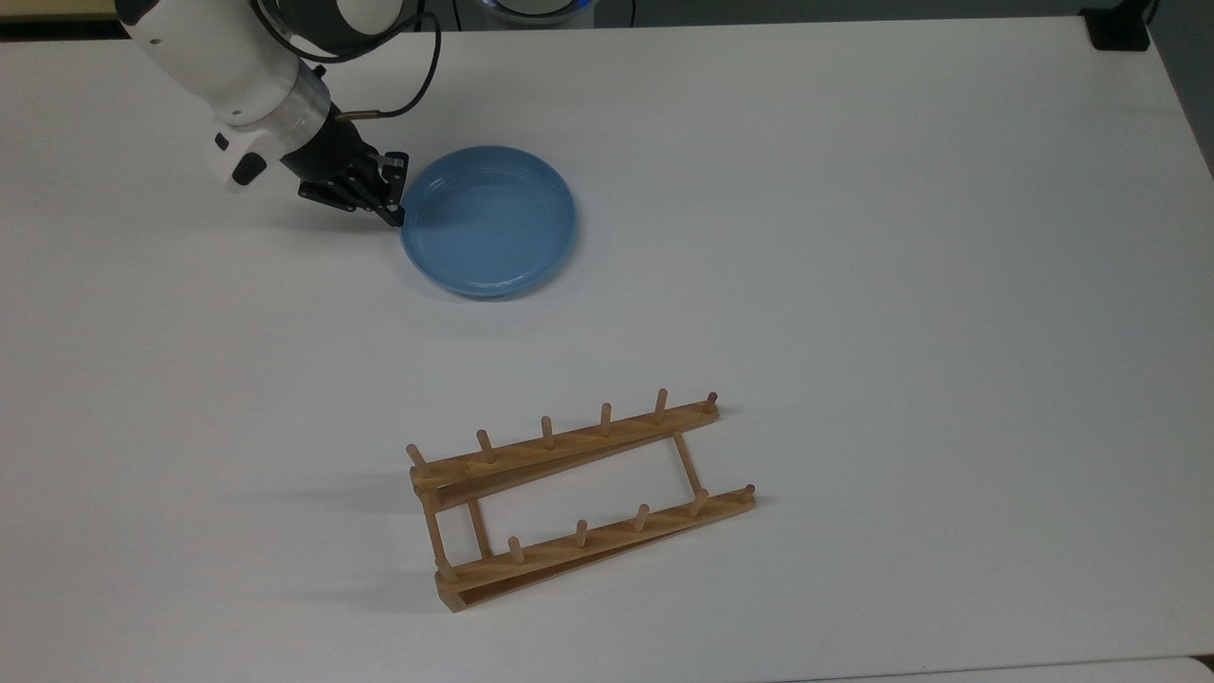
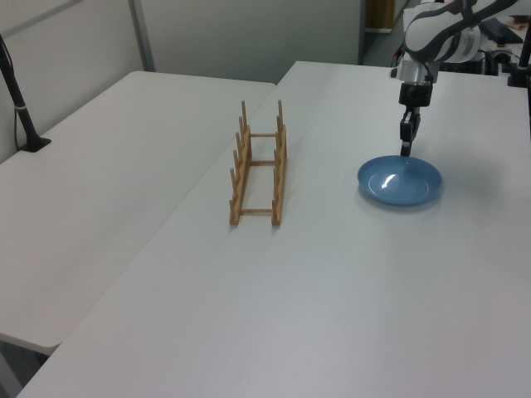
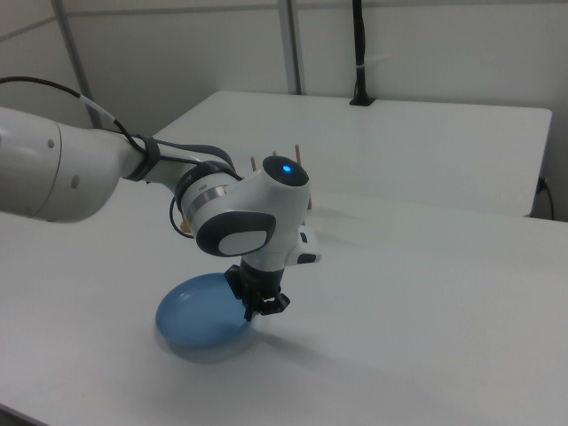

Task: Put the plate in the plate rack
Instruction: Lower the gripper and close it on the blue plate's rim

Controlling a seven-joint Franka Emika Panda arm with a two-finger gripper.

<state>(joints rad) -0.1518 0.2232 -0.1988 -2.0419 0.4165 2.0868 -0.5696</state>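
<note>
White table (image 1: pixel 854 237) carries two things. Light-blue plate (image 1: pixel 488 220) lies flat, right side up, toward the top view's upper left; in the left view it sits on the right (image 2: pixel 399 181), in the right view at lower left (image 3: pixel 200 313). Wooden plate rack (image 1: pixel 579 498) stands on the tabletop in the top view's lower middle, well apart from the plate, long rails running slightly diagonal, pegs upright, nothing in its slots; left view shows it mid-table (image 2: pixel 259 166). A second white table (image 2: pixel 108 166) adjoins along the left view's left, with a black post base (image 2: pixel 31 143) on it.
</note>
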